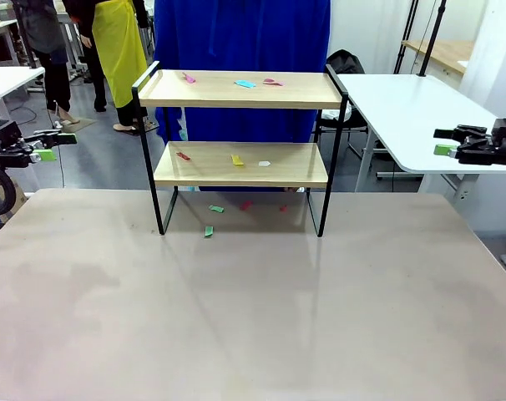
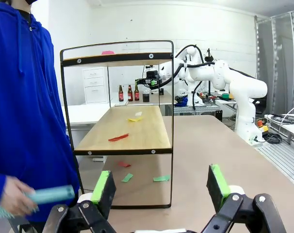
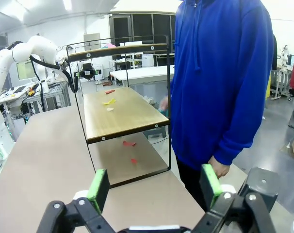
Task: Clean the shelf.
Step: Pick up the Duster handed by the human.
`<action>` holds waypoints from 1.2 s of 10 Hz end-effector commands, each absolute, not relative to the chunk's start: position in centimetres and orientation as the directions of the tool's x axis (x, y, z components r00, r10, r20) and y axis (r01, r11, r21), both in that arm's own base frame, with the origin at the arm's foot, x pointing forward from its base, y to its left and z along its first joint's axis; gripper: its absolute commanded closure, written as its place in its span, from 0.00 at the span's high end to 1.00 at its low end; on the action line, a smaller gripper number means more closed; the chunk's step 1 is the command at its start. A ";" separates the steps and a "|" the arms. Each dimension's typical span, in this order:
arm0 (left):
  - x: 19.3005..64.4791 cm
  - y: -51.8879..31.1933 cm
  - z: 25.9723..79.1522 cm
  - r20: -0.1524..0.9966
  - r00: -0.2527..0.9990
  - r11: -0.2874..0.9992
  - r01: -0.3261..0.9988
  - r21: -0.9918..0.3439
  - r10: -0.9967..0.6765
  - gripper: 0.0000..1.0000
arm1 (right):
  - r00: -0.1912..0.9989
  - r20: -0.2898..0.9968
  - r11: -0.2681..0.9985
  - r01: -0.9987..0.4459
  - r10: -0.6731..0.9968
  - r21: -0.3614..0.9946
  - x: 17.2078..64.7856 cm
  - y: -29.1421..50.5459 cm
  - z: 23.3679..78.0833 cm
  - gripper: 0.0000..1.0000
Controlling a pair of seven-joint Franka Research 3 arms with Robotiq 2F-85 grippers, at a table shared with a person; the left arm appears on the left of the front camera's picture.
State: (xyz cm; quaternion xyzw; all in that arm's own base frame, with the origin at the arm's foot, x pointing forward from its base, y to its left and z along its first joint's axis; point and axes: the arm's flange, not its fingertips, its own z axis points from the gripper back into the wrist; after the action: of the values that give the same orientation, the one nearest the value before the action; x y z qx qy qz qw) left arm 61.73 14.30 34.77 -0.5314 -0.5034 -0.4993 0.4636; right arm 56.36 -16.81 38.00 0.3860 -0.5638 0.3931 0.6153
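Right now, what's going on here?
A two-tier shelf of light wooden boards in a black metal frame stands on the beige table, coloured scraps on both boards and beneath. A person in a blue hoodie stands behind it, one hand holding a pale teal tube-like thing. The left arm and right arm wait at the sides, jaws open and empty.

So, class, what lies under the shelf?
On the table under the shelf lie two green scraps and two reddish scraps. Only the thin frame legs cover any of that area.
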 end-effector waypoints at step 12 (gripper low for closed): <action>61.8 14.4 35.0 0.997 -0.011 -0.071 0.997 0.016 0.072 1.00 | 0.064 0.996 0.394 -0.918 0.057 0.037 56.4 -16.6 38.4 1.00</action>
State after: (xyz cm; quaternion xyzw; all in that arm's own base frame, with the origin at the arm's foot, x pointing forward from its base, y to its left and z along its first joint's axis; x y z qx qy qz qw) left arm 61.73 14.31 34.77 -0.5314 -0.5034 -0.4993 0.4636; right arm 56.36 -16.80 38.00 0.3860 -0.5638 0.3932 0.6153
